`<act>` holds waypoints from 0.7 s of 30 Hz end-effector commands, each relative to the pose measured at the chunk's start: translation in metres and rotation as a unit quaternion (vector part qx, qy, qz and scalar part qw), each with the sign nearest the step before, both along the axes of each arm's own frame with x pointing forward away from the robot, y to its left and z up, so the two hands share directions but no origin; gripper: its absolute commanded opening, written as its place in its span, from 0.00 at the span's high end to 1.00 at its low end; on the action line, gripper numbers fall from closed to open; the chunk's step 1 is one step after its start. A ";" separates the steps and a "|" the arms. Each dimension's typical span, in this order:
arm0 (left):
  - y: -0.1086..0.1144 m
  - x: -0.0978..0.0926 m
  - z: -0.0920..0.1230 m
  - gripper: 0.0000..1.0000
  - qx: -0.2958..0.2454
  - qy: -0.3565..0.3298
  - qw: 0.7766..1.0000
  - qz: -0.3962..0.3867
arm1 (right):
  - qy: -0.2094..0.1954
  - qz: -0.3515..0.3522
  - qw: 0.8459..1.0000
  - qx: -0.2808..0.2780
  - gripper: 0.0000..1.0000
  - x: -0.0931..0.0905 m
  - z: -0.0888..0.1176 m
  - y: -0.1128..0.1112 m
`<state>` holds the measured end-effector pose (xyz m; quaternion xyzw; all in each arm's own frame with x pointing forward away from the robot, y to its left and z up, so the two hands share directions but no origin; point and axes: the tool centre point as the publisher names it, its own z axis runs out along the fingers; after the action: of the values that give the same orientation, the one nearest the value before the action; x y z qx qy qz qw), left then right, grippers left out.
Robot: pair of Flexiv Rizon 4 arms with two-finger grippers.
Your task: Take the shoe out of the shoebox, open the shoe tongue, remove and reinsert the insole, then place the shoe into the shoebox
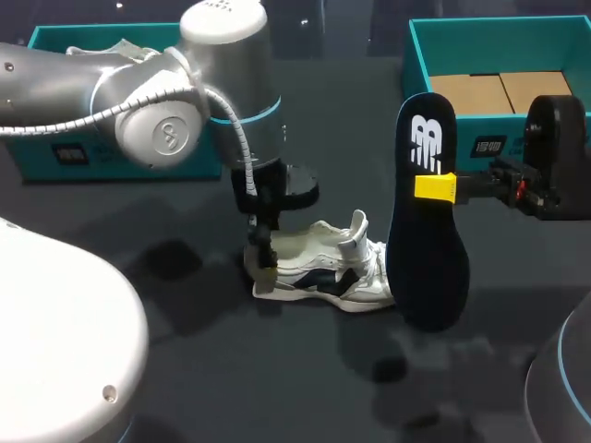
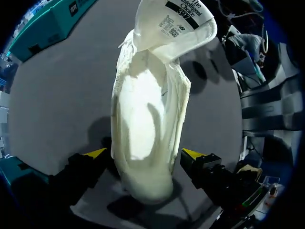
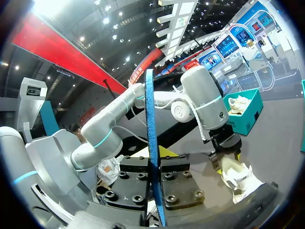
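Observation:
A white and navy shoe [image 1: 323,274] lies on the dark table, its tongue [image 1: 355,231] pulled up. My left gripper [image 1: 264,260] stands over the heel. In the left wrist view the heel of the shoe [image 2: 143,124] sits between the spread fingers of that open gripper [image 2: 144,153], and the shoe's bare inside shows. My right gripper [image 1: 434,186] is shut on the dark navy insole [image 1: 427,231], holding it upright beside the toe. The right wrist view shows the insole [image 3: 152,143] edge-on in that gripper [image 3: 153,167], with the shoe [image 3: 240,176] beyond it.
A teal shoebox [image 1: 420,51] with a cardboard floor stands at the back right. A second teal box [image 1: 46,41] holding another white shoe stands at the back left, behind my left arm. Bare tabletop lies in front of the shoe.

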<state>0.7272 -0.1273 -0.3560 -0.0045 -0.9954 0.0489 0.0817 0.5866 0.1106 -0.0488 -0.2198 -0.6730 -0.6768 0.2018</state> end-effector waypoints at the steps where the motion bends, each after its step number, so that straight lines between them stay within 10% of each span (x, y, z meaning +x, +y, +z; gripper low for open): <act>1: 0.002 -0.003 0.006 0.00 0.020 -0.009 1.000 -0.007 | 0.000 -0.002 1.000 -0.001 1.00 -0.002 0.000 0.001; 21: -0.032 0.023 0.029 0.00 0.004 -0.032 0.999 -0.032 | 0.000 -0.002 1.000 -0.001 1.00 -0.002 0.000 0.001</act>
<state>0.7459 -0.1451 -0.3304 -0.0343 -0.9963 0.0591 0.0513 0.5866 0.1106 -0.0488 -0.2198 -0.6730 -0.6768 0.2018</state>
